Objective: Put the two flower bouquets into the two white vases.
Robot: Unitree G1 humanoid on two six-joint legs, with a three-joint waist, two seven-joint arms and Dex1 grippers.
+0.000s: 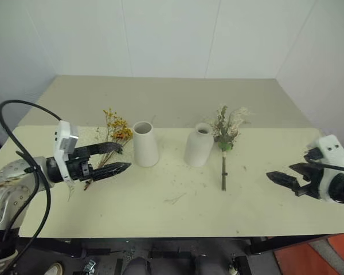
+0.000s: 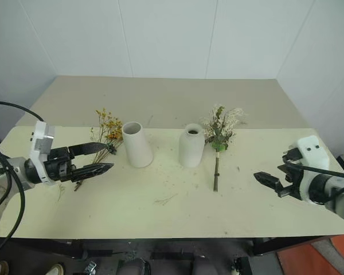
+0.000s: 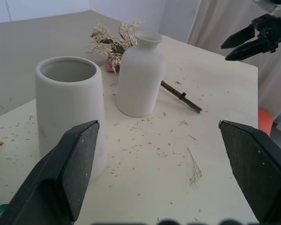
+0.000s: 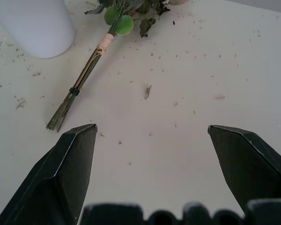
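Observation:
Two white vases stand mid-table: a tapered wide-mouthed vase [image 1: 145, 143] and, to its right, a rounder narrow-necked vase [image 1: 198, 144]. The yellow-orange bouquet [image 1: 116, 130] lies flat just left of the tapered vase. Right of the round vase lies the cream-white and green bouquet [image 1: 226, 129], its stem [image 4: 84, 77] pointing toward the table's front. My left gripper [image 1: 125, 157] hovers open over the yellow bouquet's stems, aimed at the tapered vase [image 3: 70, 108]. My right gripper [image 1: 280, 172] hangs open near the table's right side, well clear of the white bouquet [image 3: 112, 42], holding nothing.
The cream table [image 1: 160, 212] is sprinkled with dried flower crumbs and a loose sprig [image 1: 175, 199]. A white wall runs behind it and along the right. A black cable [image 1: 23, 149] loops over my left arm. Bare tabletop lies in front of the vases.

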